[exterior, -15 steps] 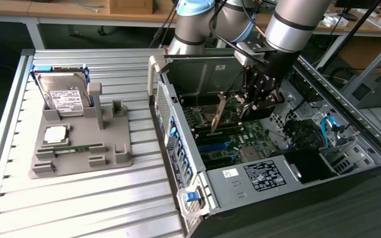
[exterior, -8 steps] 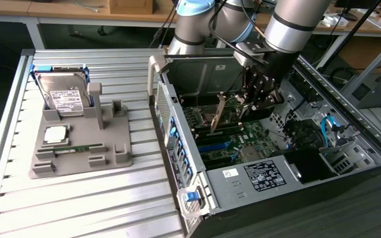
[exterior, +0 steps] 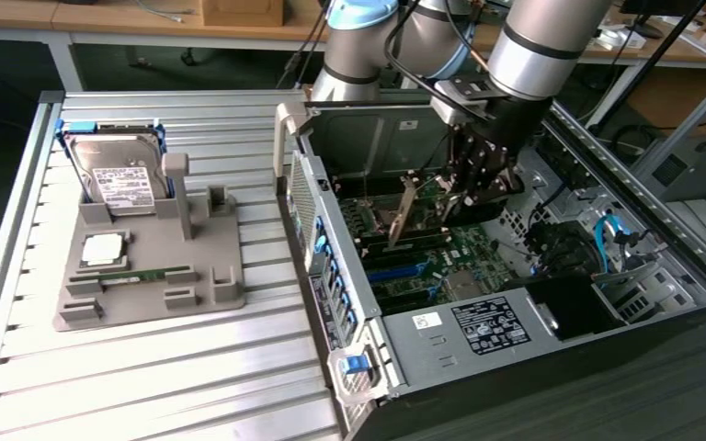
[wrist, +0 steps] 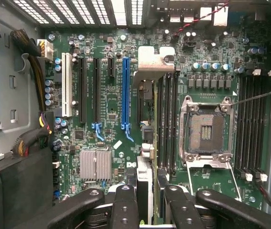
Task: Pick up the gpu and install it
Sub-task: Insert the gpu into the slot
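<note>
The gpu [wrist: 145, 143] hung edge-on in the jaws, closed on its top edge, so its connector faced down toward the motherboard [wrist: 111, 109]. The gripper [exterior: 470, 188] was inside the open case [exterior: 476, 322], with the card apparently just beside the blue slot [wrist: 125, 93], though contact was hard to judge. On the bench [exterior: 144, 386], the hard drive [exterior: 120, 179] stood in the grey holder [exterior: 144, 285].

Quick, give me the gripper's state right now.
Gripper: closed on the gpu, holding it upright inside the open computer case, above the motherboard.
</note>
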`<state>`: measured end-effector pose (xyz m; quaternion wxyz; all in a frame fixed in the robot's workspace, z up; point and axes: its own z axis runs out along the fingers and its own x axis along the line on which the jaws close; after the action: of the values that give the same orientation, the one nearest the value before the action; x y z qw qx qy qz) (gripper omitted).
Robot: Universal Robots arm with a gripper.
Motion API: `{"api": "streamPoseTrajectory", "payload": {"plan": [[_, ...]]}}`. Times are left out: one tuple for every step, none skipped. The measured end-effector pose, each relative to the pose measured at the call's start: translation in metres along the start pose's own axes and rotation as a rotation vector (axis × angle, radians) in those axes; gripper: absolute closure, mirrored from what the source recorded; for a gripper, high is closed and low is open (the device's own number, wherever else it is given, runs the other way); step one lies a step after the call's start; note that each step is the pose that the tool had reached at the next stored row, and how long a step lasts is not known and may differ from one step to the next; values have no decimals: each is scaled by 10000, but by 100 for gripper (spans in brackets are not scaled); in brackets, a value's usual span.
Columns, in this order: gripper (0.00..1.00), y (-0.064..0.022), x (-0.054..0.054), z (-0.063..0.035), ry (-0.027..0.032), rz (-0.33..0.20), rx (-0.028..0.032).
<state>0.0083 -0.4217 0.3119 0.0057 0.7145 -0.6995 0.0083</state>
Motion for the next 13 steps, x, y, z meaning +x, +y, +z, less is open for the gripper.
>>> {"api": "streamPoseTrajectory", "payload": {"plan": [[73, 3, 1, 1, 0, -1, 0], [73, 6, 2, 3, 0, 0, 0], [73, 9, 2, 5, 0, -1, 0], [73, 12, 3, 6, 0, -1, 0], [73, 15, 4, 7, 0, 0, 0], [73, 17, 5, 9, 0, -1, 0], [73, 20, 5, 10, 0, 0, 0], [73, 23, 6, 12, 0, -1, 0], [73, 25, 7, 13, 0, 0, 0], [73, 32, 8, 17, -1, -1, 0], [73, 38, 10, 20, 0, -1, 0], [73, 43, 11, 23, 0, 0, 0], [73, 47, 12, 25, 0, 0, 0]]}}
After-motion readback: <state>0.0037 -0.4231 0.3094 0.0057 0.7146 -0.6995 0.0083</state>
